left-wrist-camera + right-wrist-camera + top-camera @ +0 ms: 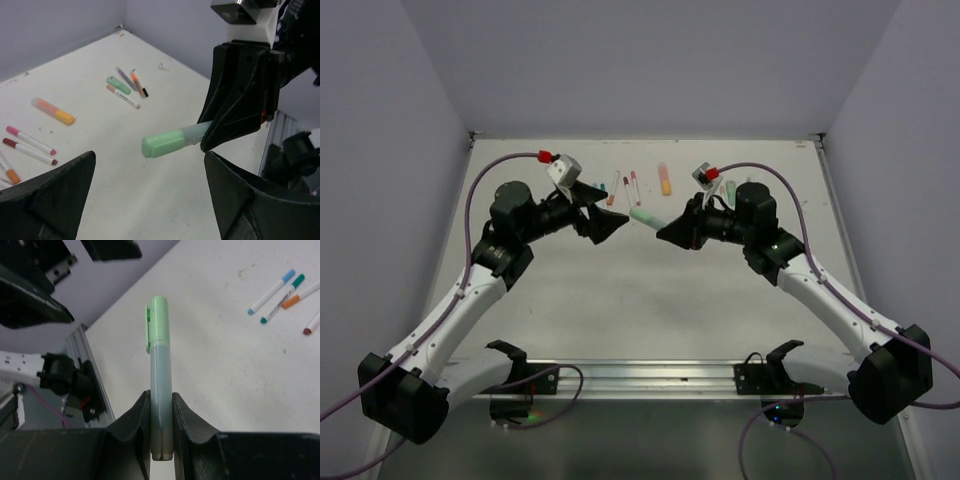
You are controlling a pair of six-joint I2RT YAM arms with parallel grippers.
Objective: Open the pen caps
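Between the jaws of the right tool [161, 402], the pale green highlighter [161, 372] is clamped at the back end of its barrel. It is held in the air above the surface [240, 370]. Its mint green cap [158, 322] is seated on the barrel and is pointed away from this tool, toward the left tool [150, 160]. The left tool is opened wide and nothing is held in it. The cap is seen just ahead of the gap between its jaws and is touched by neither of them.

In the top view the two tools are turned to each other over the middle of the surface, with the highlighter between them.

Further out, the other pens are laid on the surface, well apart from both tools. An orange highlighter [52, 110] is seen alone, and near it a pink pen [30, 140] and a red pen [27, 151] are laid side by side. A short mint green piece [118, 85] is found beside two thin pens; whether it is a loose cap cannot be told. In the right wrist view a blue-capped pen [272, 291] and a teal-capped pen [282, 297] are laid close together.
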